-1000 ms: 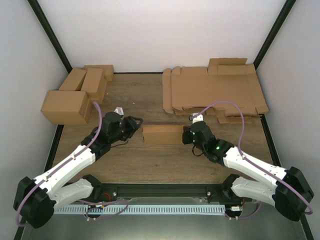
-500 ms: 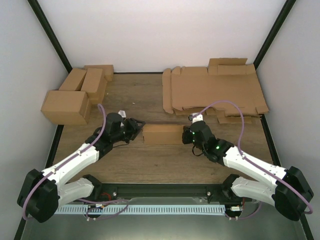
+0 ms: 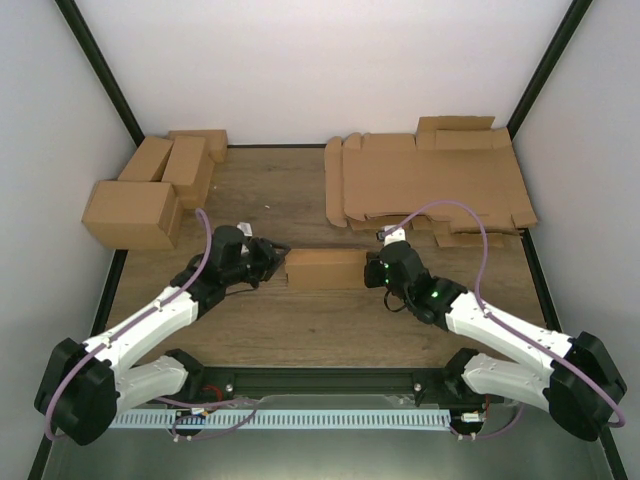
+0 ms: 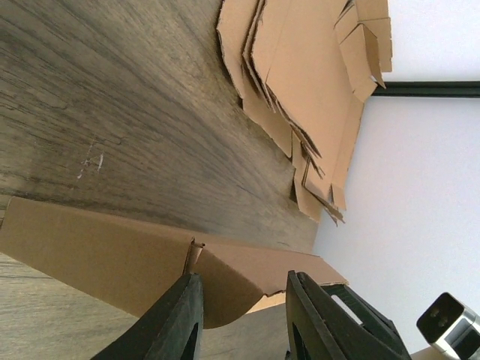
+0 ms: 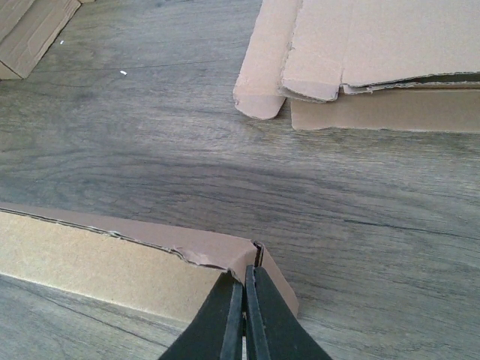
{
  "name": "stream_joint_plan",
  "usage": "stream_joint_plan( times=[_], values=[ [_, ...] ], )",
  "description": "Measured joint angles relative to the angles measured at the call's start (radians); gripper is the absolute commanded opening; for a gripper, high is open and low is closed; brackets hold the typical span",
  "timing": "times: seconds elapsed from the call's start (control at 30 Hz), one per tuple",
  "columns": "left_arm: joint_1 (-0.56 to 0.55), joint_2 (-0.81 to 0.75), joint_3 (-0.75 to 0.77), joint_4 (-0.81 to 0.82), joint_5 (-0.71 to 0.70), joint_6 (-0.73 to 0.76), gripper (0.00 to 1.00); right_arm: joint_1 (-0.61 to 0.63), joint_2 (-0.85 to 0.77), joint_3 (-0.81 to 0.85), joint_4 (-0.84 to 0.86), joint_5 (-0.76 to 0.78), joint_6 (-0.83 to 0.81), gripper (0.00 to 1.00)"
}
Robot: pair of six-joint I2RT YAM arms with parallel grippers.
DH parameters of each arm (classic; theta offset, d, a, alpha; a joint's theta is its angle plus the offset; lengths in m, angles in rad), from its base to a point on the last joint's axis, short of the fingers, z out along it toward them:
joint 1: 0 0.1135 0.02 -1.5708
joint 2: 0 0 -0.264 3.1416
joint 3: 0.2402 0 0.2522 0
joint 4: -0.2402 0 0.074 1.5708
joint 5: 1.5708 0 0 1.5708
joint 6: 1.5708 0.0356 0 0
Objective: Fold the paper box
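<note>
The paper box (image 3: 325, 268) is a small brown cardboard box lying on the wooden table between both arms. My left gripper (image 3: 279, 262) is open at the box's left end. In the left wrist view its fingers (image 4: 182, 311) straddle a rounded end flap of the box (image 4: 97, 255). My right gripper (image 3: 373, 268) is shut at the box's right end. In the right wrist view its fingertips (image 5: 244, 276) are pressed together on the box's corner (image 5: 112, 262), where an end flap stands out.
Several finished brown boxes (image 3: 150, 190) stand at the back left. A pile of flat brown sheets (image 3: 430, 185) lies at the back right, also in the left wrist view (image 4: 300, 90) and the right wrist view (image 5: 375, 45). Black frame posts rise at both back corners.
My left gripper has moved down a little at the box's left end and now straddles its flap. The right arm and the box have stayed in place.
</note>
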Motion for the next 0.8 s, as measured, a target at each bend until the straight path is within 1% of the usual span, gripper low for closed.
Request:
stream_joint_plan(
  times=[0.03,0.17,0.23,0.37,0.47,0.53,0.63,0.73,0.8],
  values=[
    [0.000,0.000,0.002,-0.007,-0.002,0.003,0.29,0.000,0.001,0.001,0.000,0.000,0.000,0.01],
    [-0.001,0.000,0.019,-0.046,-0.015,0.043,0.25,0.000,0.002,0.002,0.000,0.000,0.000,0.01],
    [-0.001,0.000,0.023,-0.056,-0.022,0.076,0.24,0.000,0.003,0.002,0.000,-0.001,0.000,0.01],
    [-0.005,0.000,0.032,-0.074,-0.037,0.154,0.18,0.000,0.006,0.005,0.000,-0.001,0.000,0.01],
    [-0.007,0.003,0.037,-0.082,-0.048,0.206,0.16,0.000,0.014,0.012,-0.003,-0.001,0.000,0.01],
    [-0.007,0.009,0.037,-0.077,-0.051,0.228,0.13,0.000,0.019,0.016,-0.005,0.001,0.000,0.01],
    [-0.006,0.023,0.037,-0.060,-0.052,0.255,0.10,0.000,0.025,0.024,-0.011,0.004,0.000,0.06],
    [-0.005,0.037,0.040,-0.048,-0.055,0.278,0.10,0.000,0.026,0.028,-0.024,0.002,0.002,0.14],
    [-0.005,0.042,0.044,-0.046,-0.060,0.294,0.10,0.001,0.022,0.030,-0.032,-0.005,0.005,0.17]
  ],
)
